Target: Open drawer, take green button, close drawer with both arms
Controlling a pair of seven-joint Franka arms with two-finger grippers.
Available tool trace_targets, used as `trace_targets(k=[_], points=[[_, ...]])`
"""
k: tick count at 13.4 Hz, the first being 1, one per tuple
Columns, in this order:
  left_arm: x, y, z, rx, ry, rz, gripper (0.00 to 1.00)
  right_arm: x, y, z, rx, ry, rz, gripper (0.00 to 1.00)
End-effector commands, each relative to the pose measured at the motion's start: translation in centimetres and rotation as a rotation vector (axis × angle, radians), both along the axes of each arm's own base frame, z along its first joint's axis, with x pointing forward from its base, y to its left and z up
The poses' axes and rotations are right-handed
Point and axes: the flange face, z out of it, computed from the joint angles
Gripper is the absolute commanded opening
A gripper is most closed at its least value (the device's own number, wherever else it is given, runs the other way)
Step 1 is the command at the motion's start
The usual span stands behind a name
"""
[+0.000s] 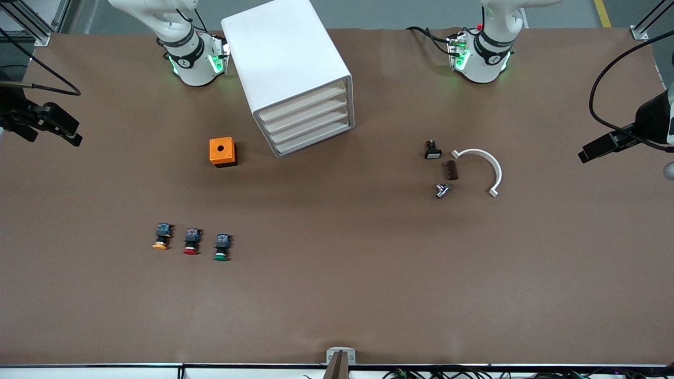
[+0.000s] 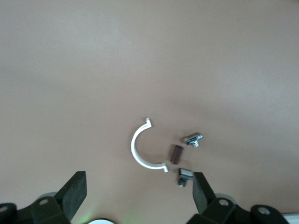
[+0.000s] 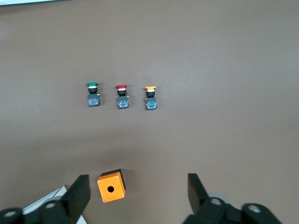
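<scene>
Green button [image 1: 221, 248]: farthest from me on the surface, end of a row of three, beside the red-capped button [image 1: 191, 241] and then the orange-capped button [image 1: 162, 236]; it lies out in the open, not in any drawer.
Small parts: I see a white curved clip [image 1: 482, 168], a brown block [image 1: 452, 170] and a metal fitting [image 1: 443, 190] grouped toward the left arm's end.
Orange box [image 1: 222, 151]: nearer than the buttons, just beside the cabinet.
Cabinet [image 1: 288, 68]: nearest; all four slat fronts flush, so I judge the drawer [image 1: 303, 100] is not yet opened.
Right tool [image 3: 138, 193]: fingers spread wide, holding nothing, over the orange box with the buttons in its wrist view.
Left tool [image 2: 138, 191]: wide open, empty, over the small parts.
Progress: I'd say nothing is done yet; opening, taking the button and closing all remain.
</scene>
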Motion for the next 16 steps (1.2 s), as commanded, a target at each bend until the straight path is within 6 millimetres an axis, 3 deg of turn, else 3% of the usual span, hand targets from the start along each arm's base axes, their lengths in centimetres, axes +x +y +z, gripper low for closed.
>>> trace_targets(k=[1,6,10,11,16], points=[[-3.2,0.6,0.9,0.014,-0.003,-0.08,1.0,-0.7,-0.3,0.4,0.02,0.003,0.008,1.0],[-6.1,0.2,0.1,0.009,-0.058,-0.124,1.0,-0.6,0.1,0.5,0.021,-0.003,0.016,1.0],[-8.0,-1.8,-0.2,0.015,-0.054,-0.16,1.0,-0.5,-0.3,0.2,0.022,0.002,0.011,1.0],[-8.1,-2.7,-0.3,0.019,-0.051,-0.174,1.0,-0.5,-0.2,0.2,0.022,0.002,0.013,1.0],[-6.9,-2.6,0.5,0.019,-0.058,-0.206,1.0,-0.5,-0.2,0.1,0.023,0.002,0.011,1.0]])
